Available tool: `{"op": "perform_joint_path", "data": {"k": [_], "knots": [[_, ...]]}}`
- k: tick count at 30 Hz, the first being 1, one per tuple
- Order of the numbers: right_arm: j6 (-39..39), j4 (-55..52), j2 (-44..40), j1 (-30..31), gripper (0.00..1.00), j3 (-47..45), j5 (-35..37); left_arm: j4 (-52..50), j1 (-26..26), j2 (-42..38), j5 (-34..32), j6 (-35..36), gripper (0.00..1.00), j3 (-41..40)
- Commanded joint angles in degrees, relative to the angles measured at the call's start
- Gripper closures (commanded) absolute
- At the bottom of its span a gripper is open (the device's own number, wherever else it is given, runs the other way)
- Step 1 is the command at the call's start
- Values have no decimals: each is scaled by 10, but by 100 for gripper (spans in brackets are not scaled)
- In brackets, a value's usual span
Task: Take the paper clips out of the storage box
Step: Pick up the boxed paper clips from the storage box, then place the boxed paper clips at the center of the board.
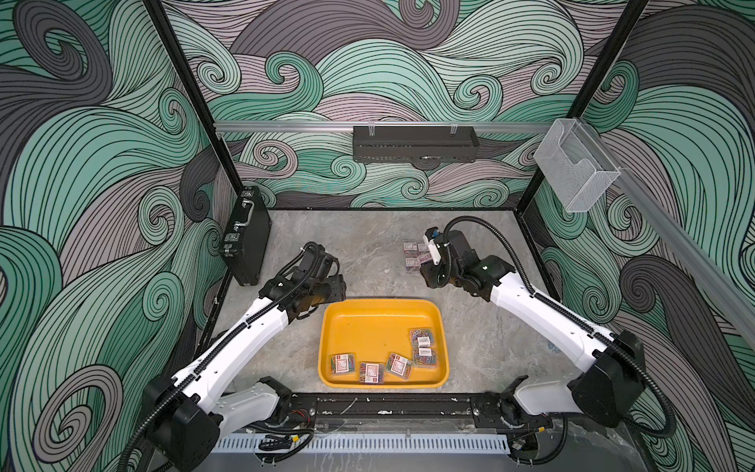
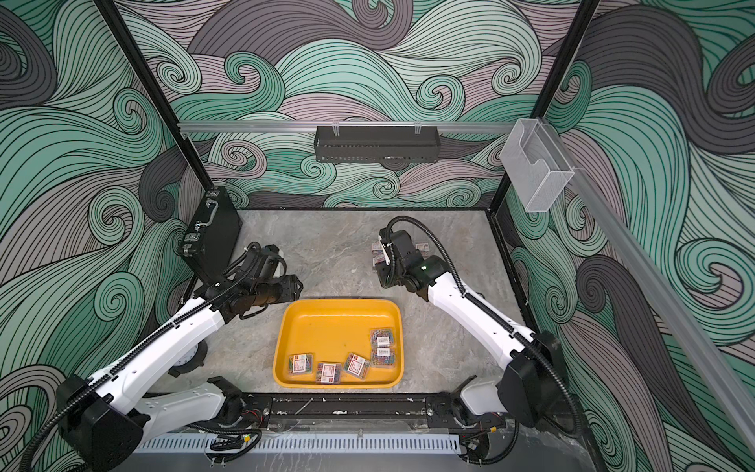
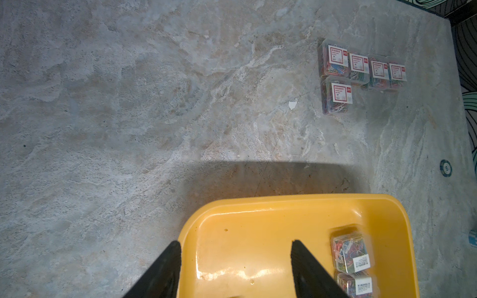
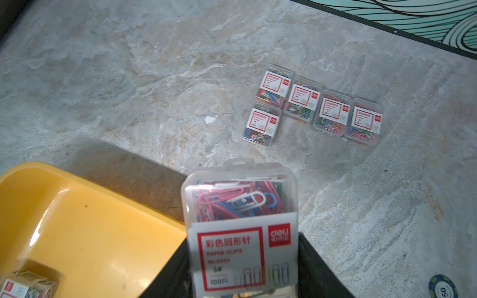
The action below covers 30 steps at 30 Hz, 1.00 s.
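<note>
Marbled bench (image 4: pixel 129 77) below, our right hand (image 4: pixel 245 273) grips a clip box (image 4: pixel 240 201); we should set it flat beside the row (image 4: pixel 317 108), left hand (image 3: pixel 235 243) open

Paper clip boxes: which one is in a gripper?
The paper clip box clamped in the right gripper. Five others lie on the table, five more in the storage box; the left gripper is empty.

From where I stand, the storage box (image 1: pixel 367 331) is glossy yellow-orange plastic, its smooth floor catching the light. The paper clips (image 4: pixel 241 203) sit in clear, faintly frosted plastic cases with smooth paper labels (image 4: pixel 229 258). The surface (image 3: pixel 129 103) looks like matt, mottled stone, slightly rough. The briefcase (image 1: pixel 249 245) is matt black with shiny metal latches (image 1: pixel 232 238). The wall holder (image 1: pixel 572 171) is silver-grey metal mesh.
</note>
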Motion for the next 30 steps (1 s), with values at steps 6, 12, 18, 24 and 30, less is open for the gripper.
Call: {"op": "perform_joint_path", "data": {"k": [6, 12, 18, 24, 30], "knots": [[-2, -5, 38, -57, 45, 8, 13, -16, 3, 7, 10, 11, 34, 15], [-5, -2, 85, -74, 45, 27, 28, -18, 3, 2, 7, 11, 34, 14], [10, 2, 158, -81, 46, 61, 38, -19, 3, 8, 8, 8, 34, 14], [35, 0, 231, -85, 45, 108, 35, -24, 3, -1, 6, 8, 34, 10], [50, -8, 295, -90, 44, 151, 34, -29, 3, -11, 0, 7, 34, 7]]}}
